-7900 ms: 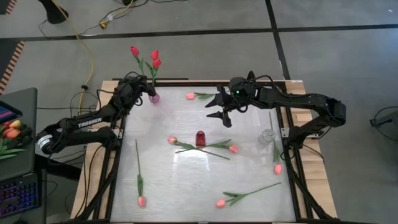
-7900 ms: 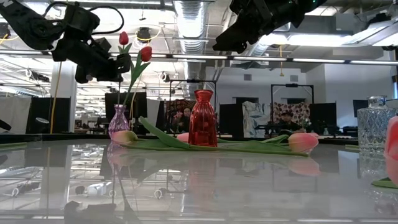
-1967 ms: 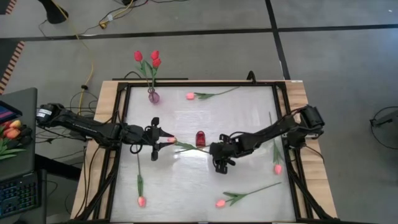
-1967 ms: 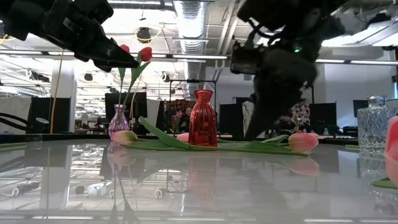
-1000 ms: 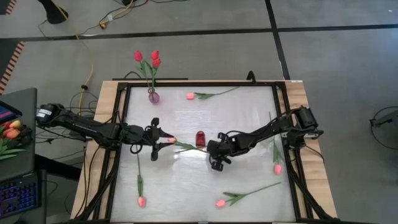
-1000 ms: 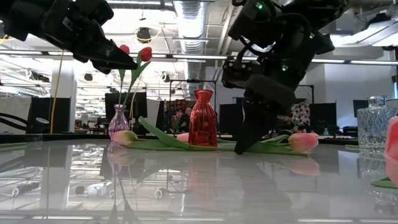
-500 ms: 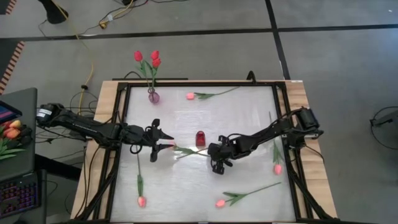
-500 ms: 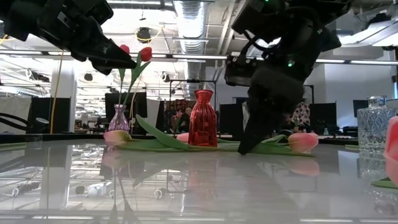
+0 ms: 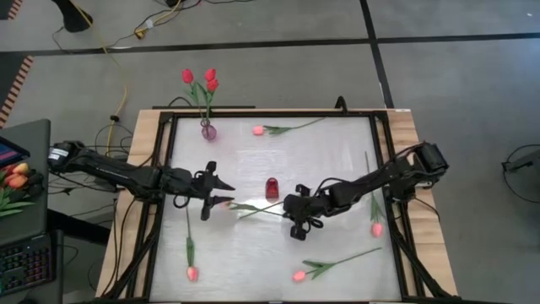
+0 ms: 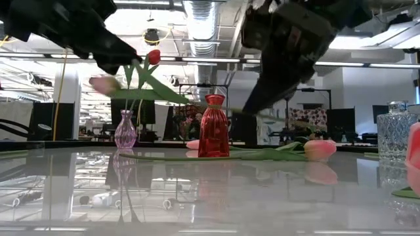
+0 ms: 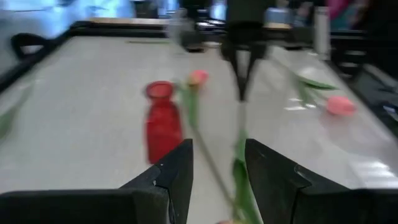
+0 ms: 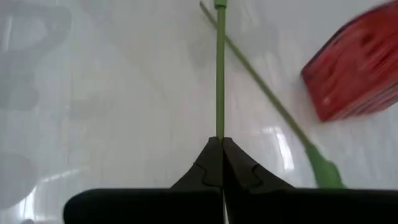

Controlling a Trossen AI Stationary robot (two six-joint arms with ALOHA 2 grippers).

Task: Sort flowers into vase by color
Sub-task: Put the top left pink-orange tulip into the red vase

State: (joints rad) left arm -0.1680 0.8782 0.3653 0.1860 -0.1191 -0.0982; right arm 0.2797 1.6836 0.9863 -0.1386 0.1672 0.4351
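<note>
Right wrist view: right pincer clamped on tulip stem beside red vase; left pincer apart.

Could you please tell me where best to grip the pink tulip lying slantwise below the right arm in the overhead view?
Grip the tulip on its bare stem beyond the leaves, from straight above, claw across the stem. It lies flat, and the stem is slimmest there.

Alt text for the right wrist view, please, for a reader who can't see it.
The right gripper is shut on the thin green stem of a tulip, which runs straight away from the fingertips above the white table. A second green stem crosses at an angle, beside a red vase.
</note>
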